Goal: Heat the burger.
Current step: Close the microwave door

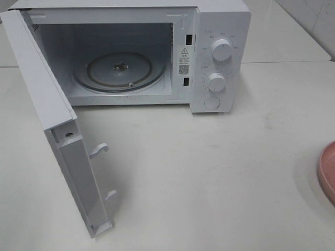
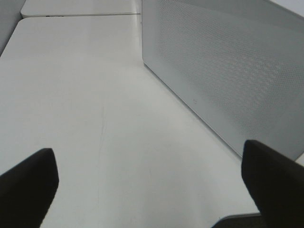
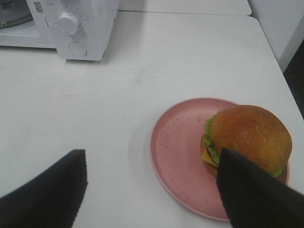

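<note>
The burger point(image 3: 251, 137), with a golden-brown bun and green lettuce, sits on a pink plate point(image 3: 178, 152) in the right wrist view. Only the plate's edge point(image 1: 327, 170) shows at the right border of the high view; the burger is out of that view. My right gripper point(image 3: 152, 190) is open, one finger just in front of the burger and the other well clear of the plate. My left gripper point(image 2: 149, 185) is open and empty above bare table, beside the open microwave door point(image 2: 228, 71). The white microwave point(image 1: 157, 52) stands open at the back, its glass turntable point(image 1: 120, 70) bare.
The microwave door point(image 1: 57, 136) swings out to the left toward the table's front. Two knobs point(image 1: 222, 49) and a round button are on its right panel. A table seam runs behind the microwave. No arm shows in the high view.
</note>
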`<state>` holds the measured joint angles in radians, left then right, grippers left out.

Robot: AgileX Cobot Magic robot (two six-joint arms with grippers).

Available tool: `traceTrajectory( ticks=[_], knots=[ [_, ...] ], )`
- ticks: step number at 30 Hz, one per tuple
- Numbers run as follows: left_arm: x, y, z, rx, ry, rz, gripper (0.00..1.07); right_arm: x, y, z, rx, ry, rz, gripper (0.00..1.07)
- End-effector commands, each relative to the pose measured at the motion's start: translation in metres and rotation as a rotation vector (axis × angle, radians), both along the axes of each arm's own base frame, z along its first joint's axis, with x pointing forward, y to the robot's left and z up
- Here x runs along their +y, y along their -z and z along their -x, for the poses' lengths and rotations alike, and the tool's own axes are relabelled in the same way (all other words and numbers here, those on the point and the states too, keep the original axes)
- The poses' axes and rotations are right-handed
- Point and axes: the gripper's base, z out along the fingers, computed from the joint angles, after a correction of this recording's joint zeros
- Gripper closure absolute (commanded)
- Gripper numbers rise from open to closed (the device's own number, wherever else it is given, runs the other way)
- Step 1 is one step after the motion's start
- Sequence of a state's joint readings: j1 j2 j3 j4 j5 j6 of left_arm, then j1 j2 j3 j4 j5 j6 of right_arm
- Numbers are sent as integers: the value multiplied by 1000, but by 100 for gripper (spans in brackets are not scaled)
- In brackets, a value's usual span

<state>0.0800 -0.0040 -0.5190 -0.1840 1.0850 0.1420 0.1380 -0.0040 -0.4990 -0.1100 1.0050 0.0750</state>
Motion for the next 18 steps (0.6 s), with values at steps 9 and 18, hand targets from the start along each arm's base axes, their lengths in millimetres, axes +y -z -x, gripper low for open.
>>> traceTrajectory(
  ticks=[9,18],
  knots=[
    [0,0,1,-16,5,8,6,0,1,4,-30,2,8,33],
    [0,0,1,-16,5,8,6,0,1,4,-30,2,8,33]
  ],
)
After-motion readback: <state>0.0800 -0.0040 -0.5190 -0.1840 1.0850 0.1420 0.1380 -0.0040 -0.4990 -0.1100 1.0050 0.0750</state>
